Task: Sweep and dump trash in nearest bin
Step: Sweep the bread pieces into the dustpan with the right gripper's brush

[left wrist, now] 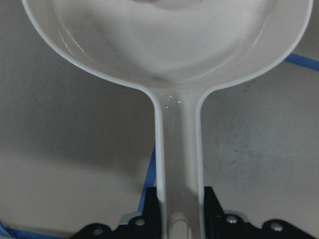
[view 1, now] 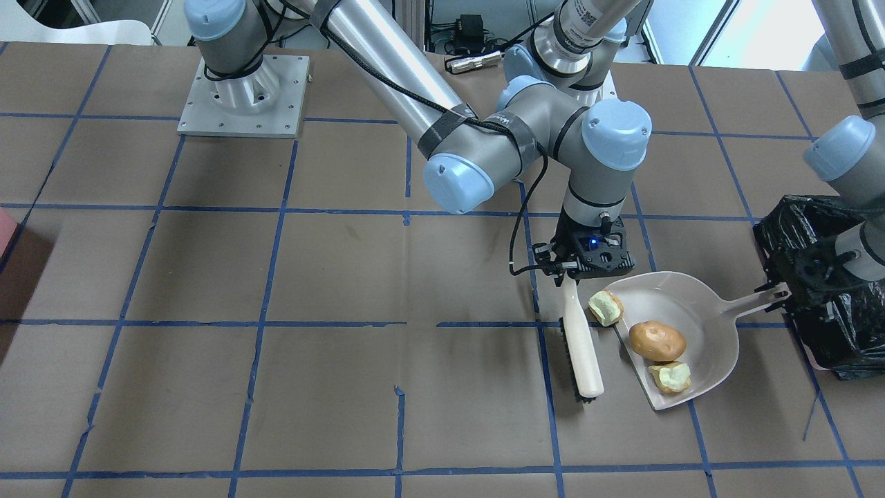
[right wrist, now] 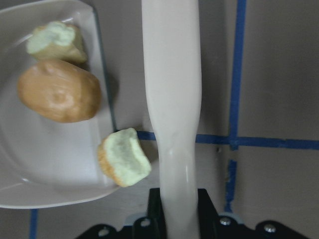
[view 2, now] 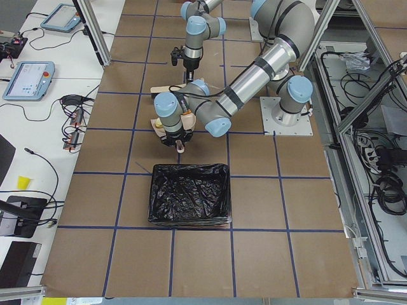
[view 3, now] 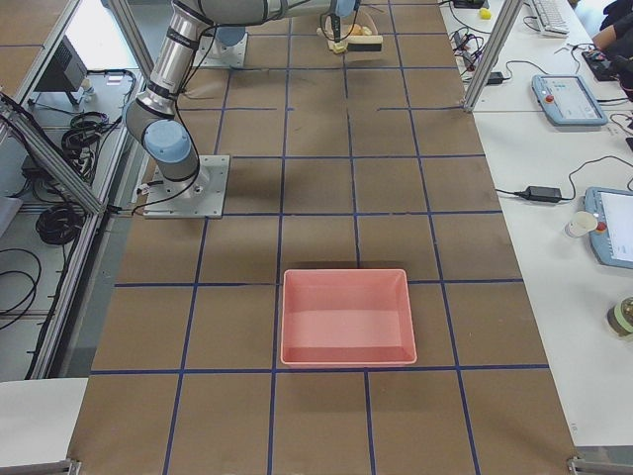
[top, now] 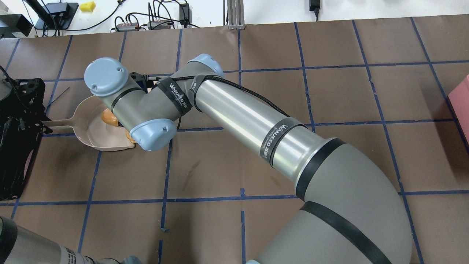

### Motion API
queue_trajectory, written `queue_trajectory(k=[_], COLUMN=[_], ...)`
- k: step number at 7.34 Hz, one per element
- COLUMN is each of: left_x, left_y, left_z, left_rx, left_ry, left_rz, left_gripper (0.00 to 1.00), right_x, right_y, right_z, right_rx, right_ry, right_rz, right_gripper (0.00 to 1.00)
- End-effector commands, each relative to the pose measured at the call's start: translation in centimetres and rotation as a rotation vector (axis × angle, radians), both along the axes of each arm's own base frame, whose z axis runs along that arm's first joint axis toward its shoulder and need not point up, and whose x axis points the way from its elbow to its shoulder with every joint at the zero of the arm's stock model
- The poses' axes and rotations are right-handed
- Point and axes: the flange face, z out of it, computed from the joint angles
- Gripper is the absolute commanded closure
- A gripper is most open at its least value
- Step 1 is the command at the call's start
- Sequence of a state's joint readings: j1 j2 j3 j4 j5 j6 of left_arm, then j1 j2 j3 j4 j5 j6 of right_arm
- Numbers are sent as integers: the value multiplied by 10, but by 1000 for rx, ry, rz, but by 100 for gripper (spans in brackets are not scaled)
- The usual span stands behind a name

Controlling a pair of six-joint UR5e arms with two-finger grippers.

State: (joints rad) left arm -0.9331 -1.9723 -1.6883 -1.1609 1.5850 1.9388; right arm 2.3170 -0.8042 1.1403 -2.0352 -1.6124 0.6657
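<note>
Log worktop (view 1: 207, 263) as flat brown, ruled into squares by blue tape. Note dustpan (view 1: 698, 304) as plain pale beige. Note brush (view 1: 581, 346) as cream along handle, black at bristles. Record oval roll (view 1: 657, 340) as golden-brown; first torn chunk (view 1: 606, 308) and second torn chunk (view 1: 670, 377) as golden at crust, pale greenish-white inside. Mark bin (view 2: 191, 168) as glossy crinkled black. Mark box (view 3: 346, 322) at worktop's right end as salmon pink. Enter right arm (top: 249, 113) and left arm (view 1: 840, 149) as silver-grey, light blue caps, black bands.

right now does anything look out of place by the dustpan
One chunk straddles the dustpan's lip, partly off it, beside the brush. The roll and the other chunk lie inside. Nothing else stands out.
</note>
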Motion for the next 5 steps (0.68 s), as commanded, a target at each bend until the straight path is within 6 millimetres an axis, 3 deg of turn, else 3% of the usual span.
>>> queue_trajectory(k=[1,5], left_x=[0,0], left_y=[2,2], left_z=[-3,-2], left_rx=[5,2], left_ry=[6,4], left_rz=[4,4], left_gripper=[96,96], right_x=[1,47], right_y=[29,86], right_z=[-16,-3], right_rx=[0,-6], right_ry=[59,17], right_rz=[27,104], right_gripper=[87,87])
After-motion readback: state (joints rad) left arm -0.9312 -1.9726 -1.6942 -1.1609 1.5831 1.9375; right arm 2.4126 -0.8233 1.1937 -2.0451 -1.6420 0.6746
